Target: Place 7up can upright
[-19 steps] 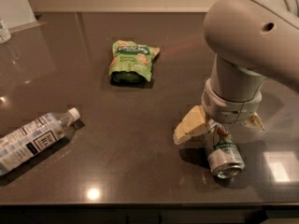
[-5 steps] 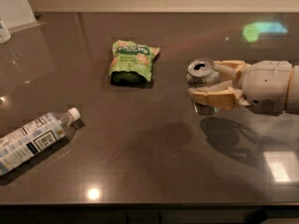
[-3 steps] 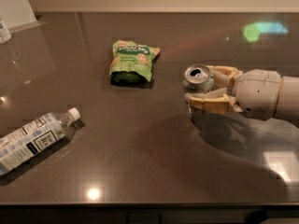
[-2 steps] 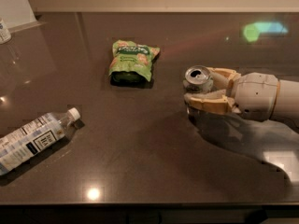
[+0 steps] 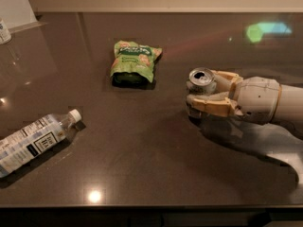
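Note:
The 7up can (image 5: 200, 80) stands upright between my fingers, its shiny opened top facing up, at the right of the dark table (image 5: 142, 164). My gripper (image 5: 202, 90) reaches in from the right at table height, with its tan fingers (image 5: 212, 104) closed around the can's sides. The can's lower part is hidden behind the near finger, so I cannot tell whether its base touches the table.
A green snack bag (image 5: 133, 63) lies at the back centre. A clear plastic bottle (image 5: 35, 141) with a white cap lies on its side at the front left. A small container (image 5: 4, 31) stands at the far left edge. The table's front edge runs along the bottom.
The can went from lying sideways in the downward-pointing gripper to upright in the sideways gripper. Over the last second the gripper and can sank slightly and shifted a little left.

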Motion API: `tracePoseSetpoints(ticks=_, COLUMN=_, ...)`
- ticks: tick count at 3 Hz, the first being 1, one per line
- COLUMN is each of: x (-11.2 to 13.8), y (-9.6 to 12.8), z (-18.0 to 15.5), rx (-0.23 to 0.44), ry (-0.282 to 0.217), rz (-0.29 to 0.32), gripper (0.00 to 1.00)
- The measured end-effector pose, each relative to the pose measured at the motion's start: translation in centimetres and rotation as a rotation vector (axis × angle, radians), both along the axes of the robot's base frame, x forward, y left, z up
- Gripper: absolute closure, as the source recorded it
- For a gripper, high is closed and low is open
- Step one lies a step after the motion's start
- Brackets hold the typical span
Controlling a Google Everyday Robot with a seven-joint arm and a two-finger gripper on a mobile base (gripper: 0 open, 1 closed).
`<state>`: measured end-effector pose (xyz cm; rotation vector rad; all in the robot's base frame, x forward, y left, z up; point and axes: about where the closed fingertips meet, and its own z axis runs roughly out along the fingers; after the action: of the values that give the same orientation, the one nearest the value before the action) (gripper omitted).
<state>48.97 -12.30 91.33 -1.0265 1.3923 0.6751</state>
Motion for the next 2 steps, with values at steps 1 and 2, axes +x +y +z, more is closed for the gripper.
tracePoseSetpoints(ticks=1, x=0.32, y=-0.29, z=-0.24, rx=0.023, ry=0.030, rz=-0.016, gripper=1.00)
tracePoseSetpoints(ticks=2, x=0.66, y=-0.56, z=-0.50, rx=0.047, ry=0.072, rz=-0.036, gripper=1.00)
